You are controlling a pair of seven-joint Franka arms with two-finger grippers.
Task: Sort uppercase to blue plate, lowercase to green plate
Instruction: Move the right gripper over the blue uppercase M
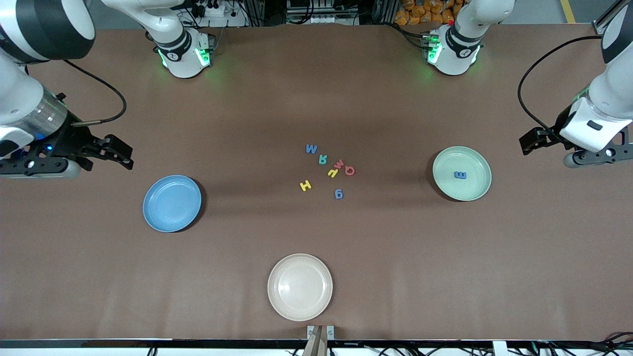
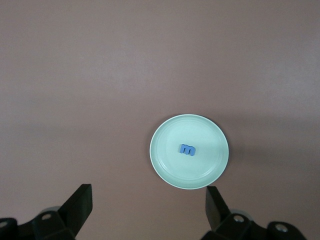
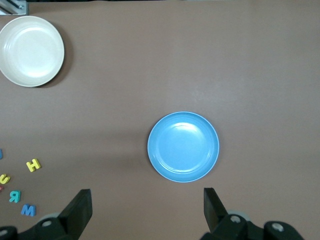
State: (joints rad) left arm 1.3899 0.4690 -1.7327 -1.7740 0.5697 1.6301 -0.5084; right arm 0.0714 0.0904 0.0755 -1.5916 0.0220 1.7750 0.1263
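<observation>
Right gripper [image 1: 123,157]: left edge of the front view, up in the air, fingers wide, nothing held.
Blue plate [image 1: 172,203]: lower left of centre, bare.
Loose letters: centre of the surface; blue M [image 1: 311,148], green R [image 1: 322,158], yellow H [image 1: 306,186], red m [image 1: 339,163], yellow h [image 1: 332,173], red Q [image 1: 349,170], blue g [image 1: 339,194].
Green plate [image 1: 462,173]: right of centre, blue m [image 1: 460,175] lying in it.
Left gripper [image 1: 527,143]: right edge, up in the air, fingers wide, nothing held.

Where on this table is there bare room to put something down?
The blue plate and the cream plate hold nothing. Bare cloth lies between the blue plate and the letter cluster, and between that cluster and the green plate, which holds only a blue m. The cluster itself is crowded.
</observation>
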